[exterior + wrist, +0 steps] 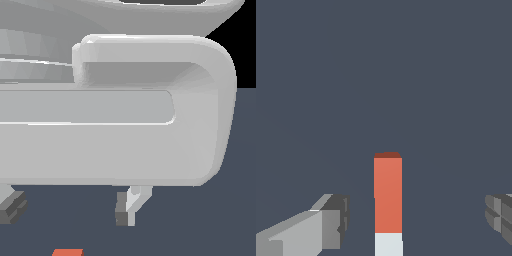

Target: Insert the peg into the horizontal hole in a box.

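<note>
While ungripped, peg (388, 197) btwn pincer (417, 220) fingers.

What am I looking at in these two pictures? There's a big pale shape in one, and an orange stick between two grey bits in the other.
These are computer renders of a simulated robot arm. The exterior view comes from a camera standing off the arm, so close that the arm's pale body fills most of the picture. Below it hang the two grey fingers of its gripper, the robot's hand.

The wrist view comes from a camera on the arm's wrist, looking out past the gripper. The stick is the peg, orange-red with a whitish end, lying on the dark surface. The fingers are spread wide on either side of it, not touching, so nothing is held. In the exterior view only an orange corner of the peg shows. The box with its hole appears in neither picture.
</note>
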